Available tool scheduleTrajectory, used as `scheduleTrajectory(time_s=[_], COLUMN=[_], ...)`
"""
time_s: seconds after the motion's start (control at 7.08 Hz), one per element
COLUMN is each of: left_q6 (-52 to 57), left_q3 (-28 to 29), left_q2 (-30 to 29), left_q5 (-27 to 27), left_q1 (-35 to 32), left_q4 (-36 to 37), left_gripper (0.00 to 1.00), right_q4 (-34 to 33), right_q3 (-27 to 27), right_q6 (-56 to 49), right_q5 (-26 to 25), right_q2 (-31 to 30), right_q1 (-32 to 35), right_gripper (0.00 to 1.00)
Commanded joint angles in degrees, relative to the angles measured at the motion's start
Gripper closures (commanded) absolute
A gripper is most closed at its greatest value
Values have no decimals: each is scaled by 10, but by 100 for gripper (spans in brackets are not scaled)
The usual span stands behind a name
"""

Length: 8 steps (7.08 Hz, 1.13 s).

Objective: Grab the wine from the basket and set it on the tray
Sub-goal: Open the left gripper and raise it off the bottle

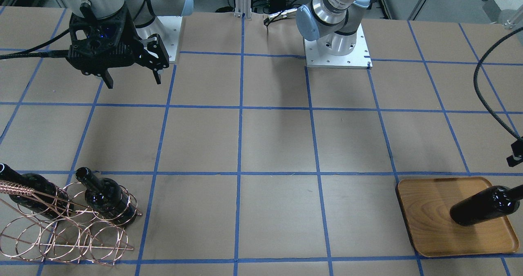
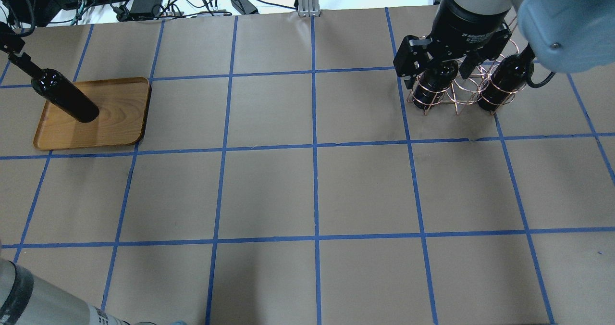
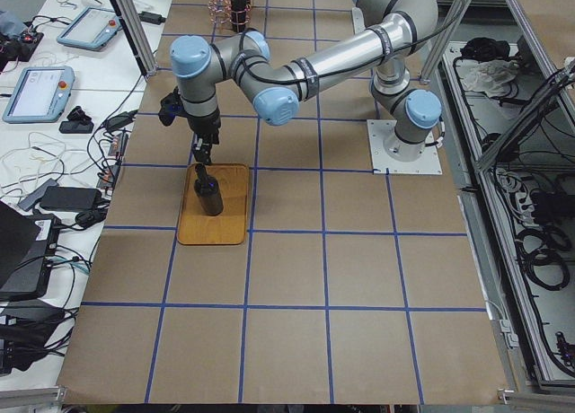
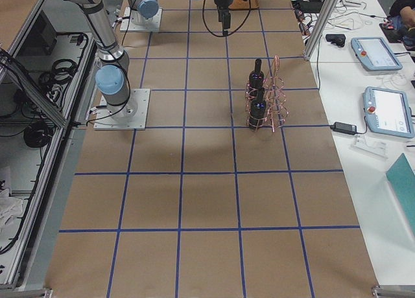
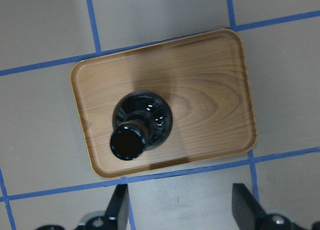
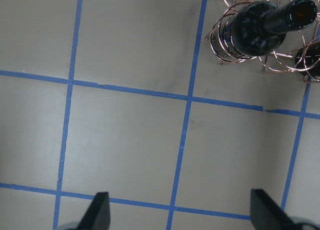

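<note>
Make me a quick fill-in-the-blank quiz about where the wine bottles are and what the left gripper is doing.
The tray holds ___ wine bottle, standing upright.
The basket holds ___ bottles.
The left gripper, above the tray, is ___ and holds nothing.
Missing words: one; two; open.

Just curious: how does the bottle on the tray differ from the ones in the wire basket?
The tray bottle stands free on the wooden tray; the basket bottles sit inside the copper wire basket. The tray bottle is alone; the basket bottles are a pair. All are upright, glossy black.
</note>
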Motion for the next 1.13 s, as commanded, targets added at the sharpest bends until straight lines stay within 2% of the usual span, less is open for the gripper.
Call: scheduleTrajectory(time_s=[0.0, 0.14, 0.42, 0.71, 0.99], left_q6=[-26, -60, -206, -278, -319], left_q3=[-23, -44, -90, -101, -128], left_q2=[72, 103, 157, 183, 203], left_q5=[-1, 3, -2, 4, 6], left_q1=[-70, -116, -212, -304, -365], left_q4=[-62, -64, -64, -70, -64], left_gripper=[24, 24, 24, 24, 20], right_q4=[-2, -3, -2, 0, 2], right_q3=[0, 0, 0, 0, 0], right_q6=[-1, -1, -1, -1, -1], right_q5=[0, 1, 0, 0, 0], right_q2=[1, 1, 1, 1, 1], right_q1=[-1, -1, -1, -1, -1], right_gripper=[0, 0, 0, 0, 0])
